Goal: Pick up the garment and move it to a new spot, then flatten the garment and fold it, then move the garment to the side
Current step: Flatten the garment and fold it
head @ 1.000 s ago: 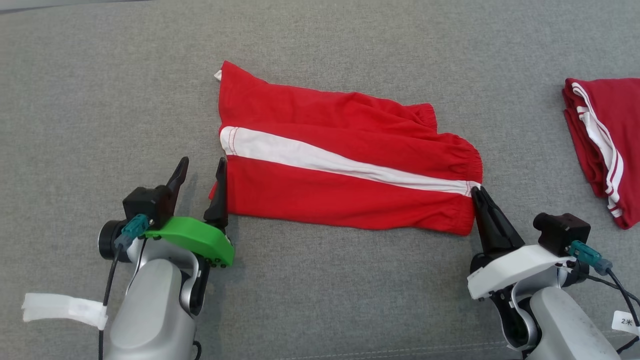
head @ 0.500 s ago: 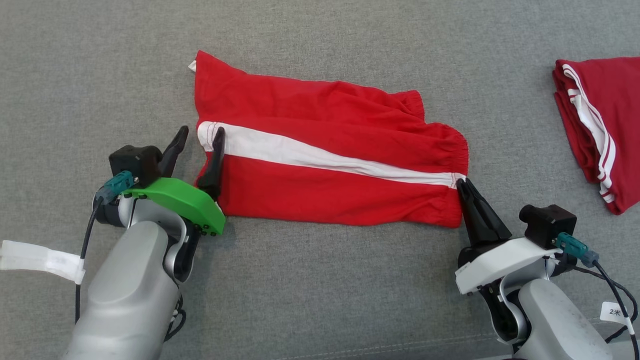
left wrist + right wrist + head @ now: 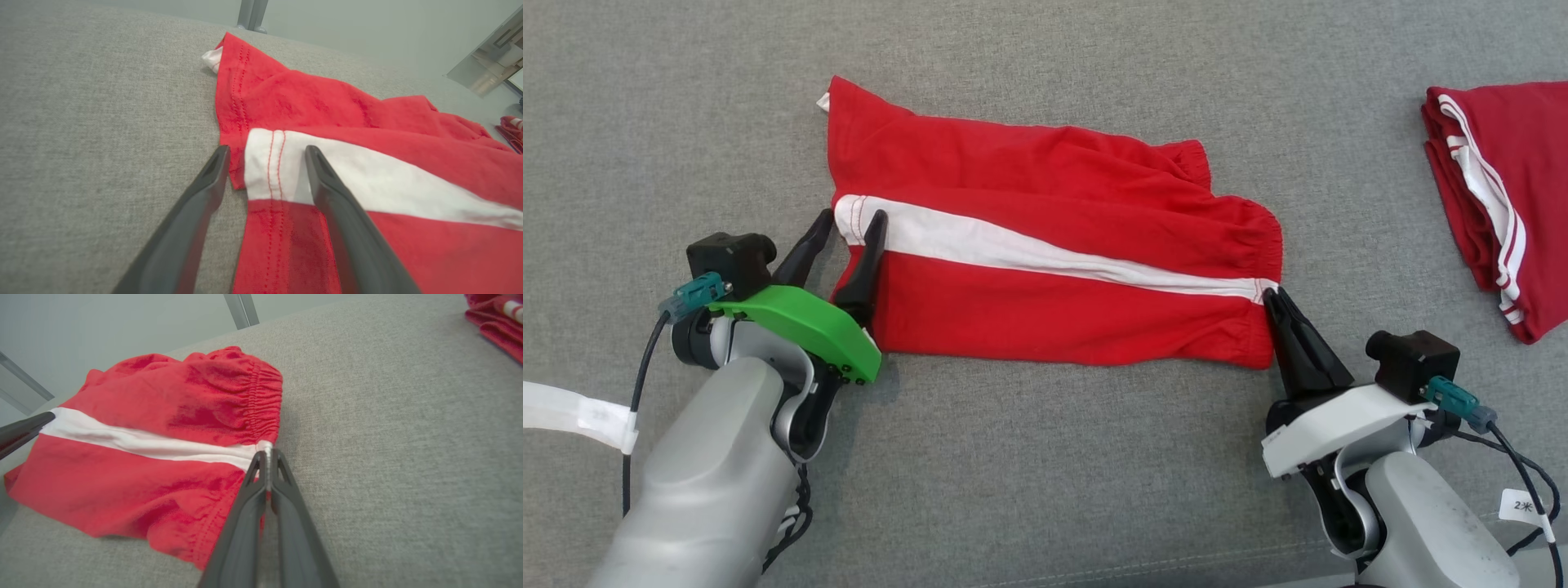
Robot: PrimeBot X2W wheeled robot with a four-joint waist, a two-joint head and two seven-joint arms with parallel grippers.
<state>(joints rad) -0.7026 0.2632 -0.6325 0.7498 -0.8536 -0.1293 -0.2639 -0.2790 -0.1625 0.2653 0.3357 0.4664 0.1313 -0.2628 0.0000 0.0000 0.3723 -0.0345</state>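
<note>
The garment [image 3: 1054,278], red shorts with one white stripe [image 3: 1029,249] along the length, lies spread on the grey fabric surface [image 3: 1045,457] in the middle of the head view, its long side running from left to right; the cloth is mostly flat, with some wrinkles in the far half; the gathered waistband [image 3: 1264,245] is on the robot's right and the leg hem [image 3: 847,219] on its left. The left gripper [image 3: 853,216] stands wide open at the hem end; its two fingers straddle the edge there, one over the grey surface just beside the hem, the other over the white stripe, and nothing is pinched between them; whether the tips touch the cloth I cannot tell. The right gripper [image 3: 1272,294] is fully closed at the opposite end; its tips meet on the edge of the waistband exactly where the white stripe finishes, and in the right wrist view a thin bit of cloth sits between the fingers, so it holds the garment by this edge. Well apart, at the far right, a folded dark red cloth [image 3: 1503,204] with white stripes lies on the same surface.
</note>
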